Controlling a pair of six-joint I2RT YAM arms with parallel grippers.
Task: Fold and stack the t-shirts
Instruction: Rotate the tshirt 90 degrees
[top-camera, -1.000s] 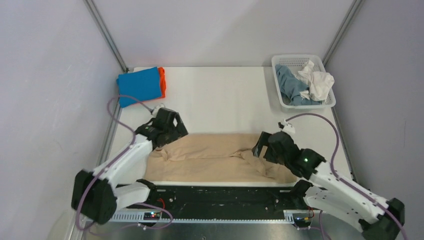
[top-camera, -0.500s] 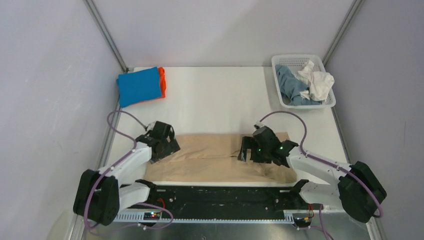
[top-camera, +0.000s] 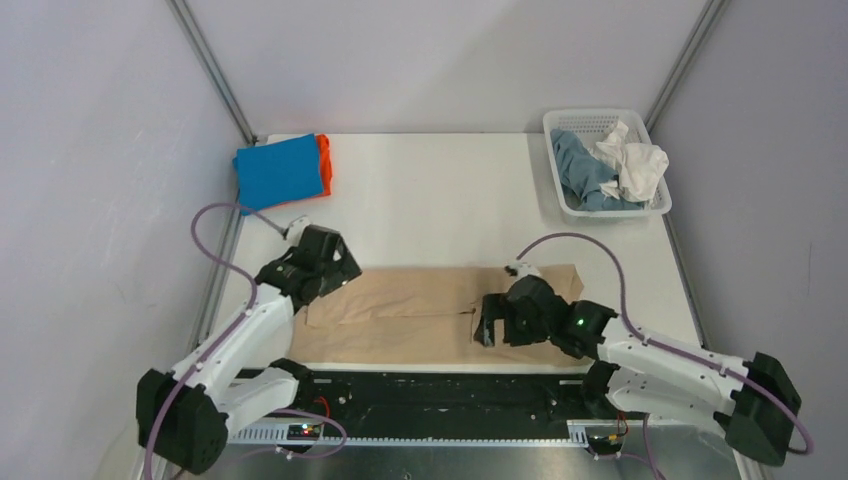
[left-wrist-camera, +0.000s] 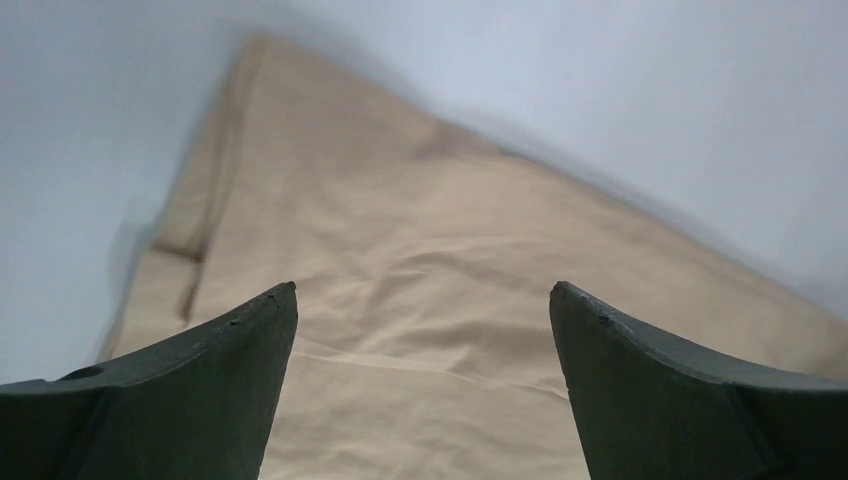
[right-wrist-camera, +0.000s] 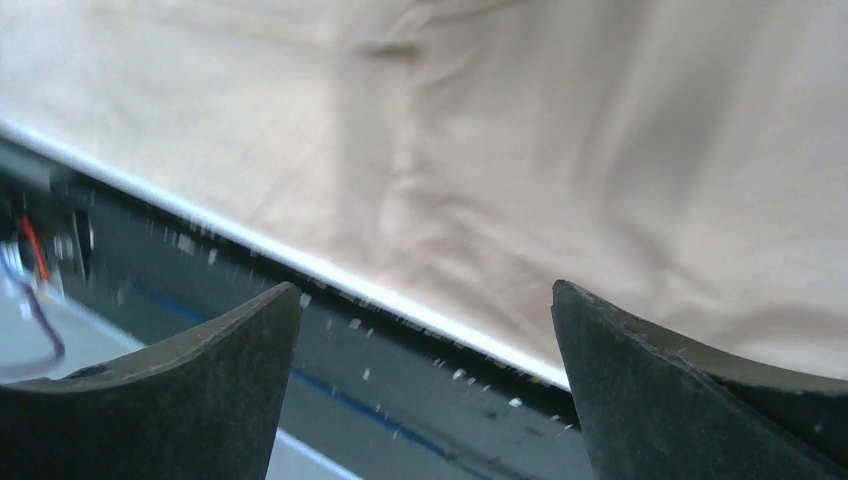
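Note:
A beige t-shirt lies folded into a long band along the table's near edge; it also fills the left wrist view and the top of the right wrist view. My left gripper is open and empty over the shirt's left end. My right gripper is open and empty over the shirt's near right part, looking at the table's front edge. A folded bright blue t-shirt lies on an orange one at the far left.
A white mesh basket at the far right holds a dusty grey-blue t-shirt and a crumpled white t-shirt. A black rail runs along the table's near edge. Metal frame posts stand at both back corners.
The beige shirt is still a long band, now a bit smoother. Both grippers have let go of it; the left one moved a little back and left, the right one moved toward the near edge.

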